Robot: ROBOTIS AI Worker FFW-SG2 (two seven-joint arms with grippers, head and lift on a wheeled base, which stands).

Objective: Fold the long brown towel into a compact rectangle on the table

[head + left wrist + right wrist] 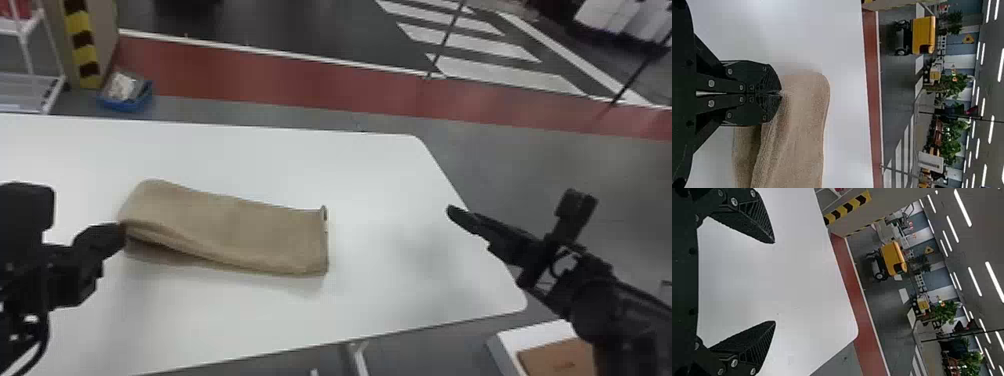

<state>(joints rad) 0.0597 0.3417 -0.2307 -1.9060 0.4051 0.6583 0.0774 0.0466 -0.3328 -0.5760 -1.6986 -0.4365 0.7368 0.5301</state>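
I'm seeing a white rack [24,45] standing at my far left, near a pillar [102,25] wearing yellow-and-black stripes [81,45]. A blue bin [125,104] is sitting on the floor by the pillar's foot, holding something pale. A red strip [280,75] is running across the floor, a white line tracing its far edge, and crossing bars [500,70] are lying beyond it toward my right. Low on my right, a white box [535,331] is showing something brown in it. In my left wrist view, a yellow vehicle [922,35] is standing far off, plants [950,145] are showing green, and ceiling lights [1001,64] are glowing.
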